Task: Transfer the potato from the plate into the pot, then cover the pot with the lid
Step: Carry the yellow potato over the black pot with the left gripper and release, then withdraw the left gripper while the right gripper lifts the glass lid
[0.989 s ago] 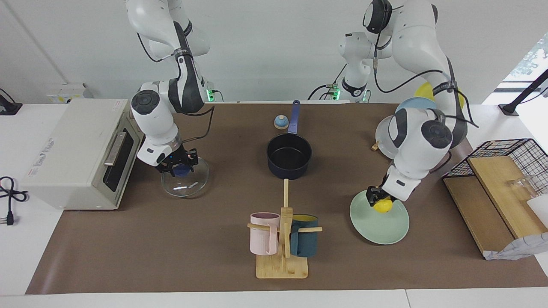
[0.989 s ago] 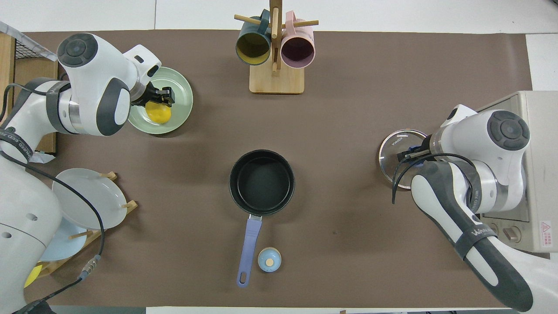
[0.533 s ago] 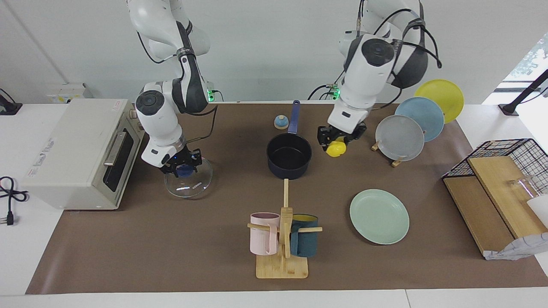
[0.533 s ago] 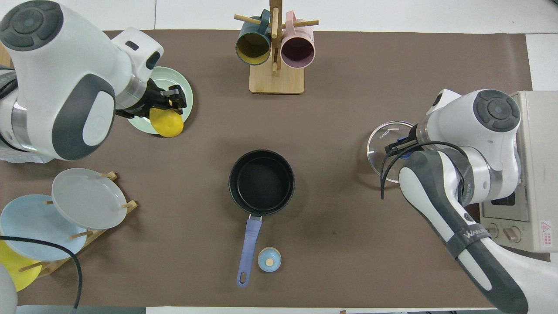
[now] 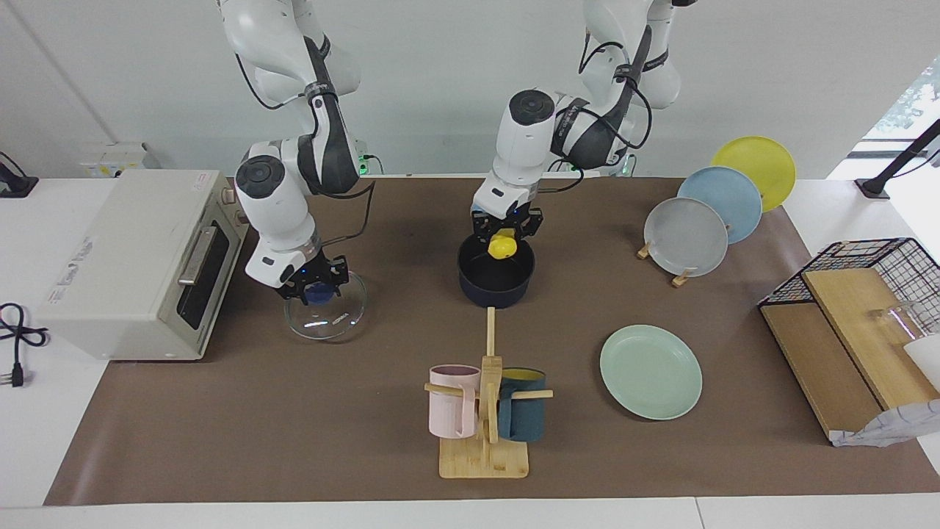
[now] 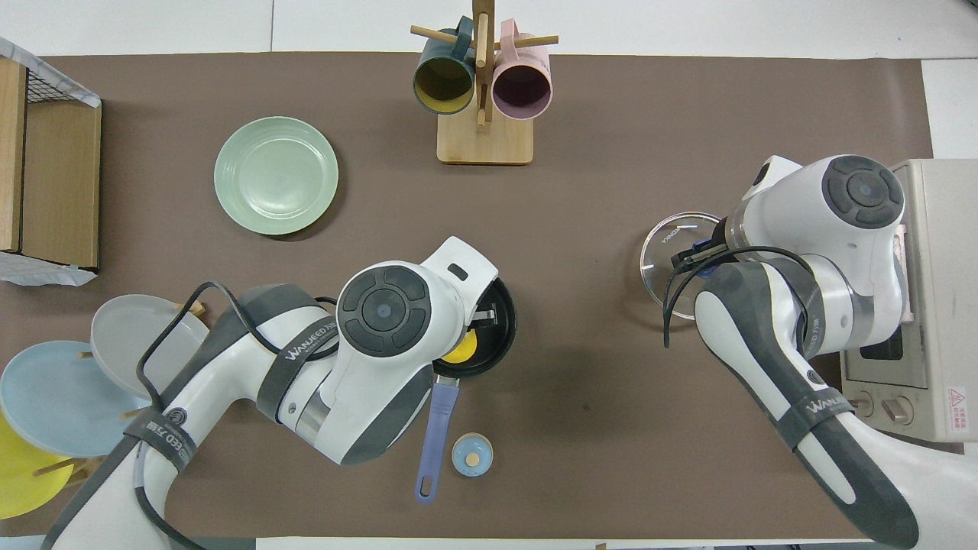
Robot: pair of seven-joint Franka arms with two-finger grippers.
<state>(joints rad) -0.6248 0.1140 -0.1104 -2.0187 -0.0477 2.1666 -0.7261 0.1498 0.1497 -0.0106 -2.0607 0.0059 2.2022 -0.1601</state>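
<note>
Potato (image 5: 501, 246), pinched in the left hand (image 5: 504, 234) above the pot (image 5: 496, 279), could bounce out if dropped high; the right hand (image 5: 311, 288) grips the lid (image 5: 326, 308).

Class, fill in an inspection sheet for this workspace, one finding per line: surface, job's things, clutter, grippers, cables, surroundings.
Surface: brown mat on a white table.
Job's things: potato held over the pot; plate bare; lid by the toaster oven.
Clutter: mug stand, plate rack, bell, wire basket.
Grippers: left gripper shut on potato; right gripper shut on the lid's knob.
Cables: black cord beside the oven.
Surroundings: white wall.
</note>
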